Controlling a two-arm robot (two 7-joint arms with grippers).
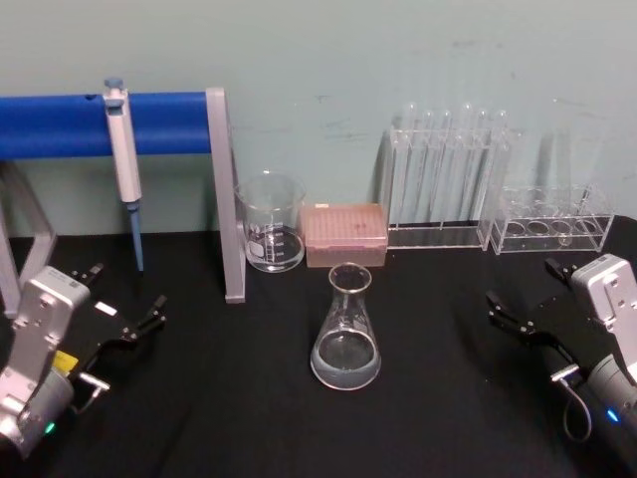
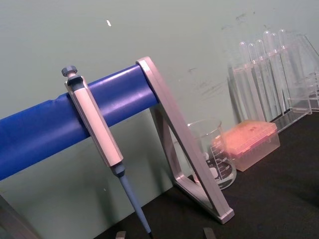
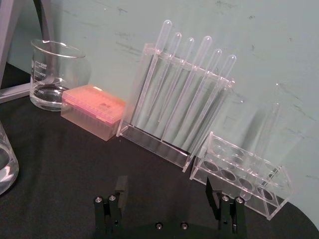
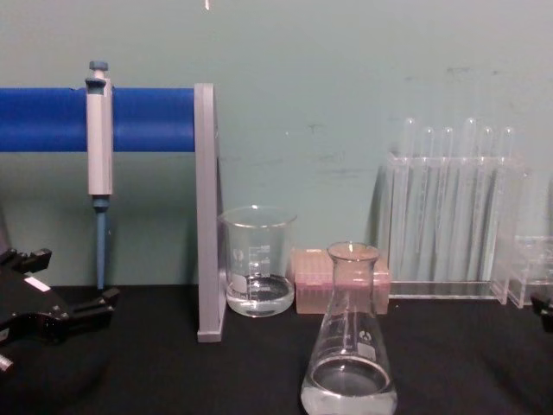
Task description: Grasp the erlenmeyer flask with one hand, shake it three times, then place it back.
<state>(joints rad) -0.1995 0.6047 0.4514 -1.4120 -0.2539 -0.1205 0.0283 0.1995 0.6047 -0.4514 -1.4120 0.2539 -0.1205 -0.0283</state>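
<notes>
The erlenmeyer flask (image 1: pixel 346 334) stands upright on the black table, middle front, with a little clear liquid in its base; the chest view shows the flask (image 4: pixel 350 367) close up, and the right wrist view catches the flask's wall (image 3: pixel 6 162) at its edge. My left gripper (image 1: pixel 127 294) is open, above the table well to the flask's left, and it appears again as the left gripper (image 4: pixel 73 278) in the chest view. Well to the flask's right sits my right gripper (image 1: pixel 522 282), also open, and between the fingers of this right gripper (image 3: pixel 164 188) there is nothing.
Behind the flask stand a glass beaker (image 1: pixel 270 224) and a pink tip box (image 1: pixel 344 234). A test tube rack (image 1: pixel 443 184) and a smaller rack (image 1: pixel 552 224) line the back right. A pipette (image 1: pixel 124 159) hangs on a blue bar stand (image 1: pixel 227 199) at the back left.
</notes>
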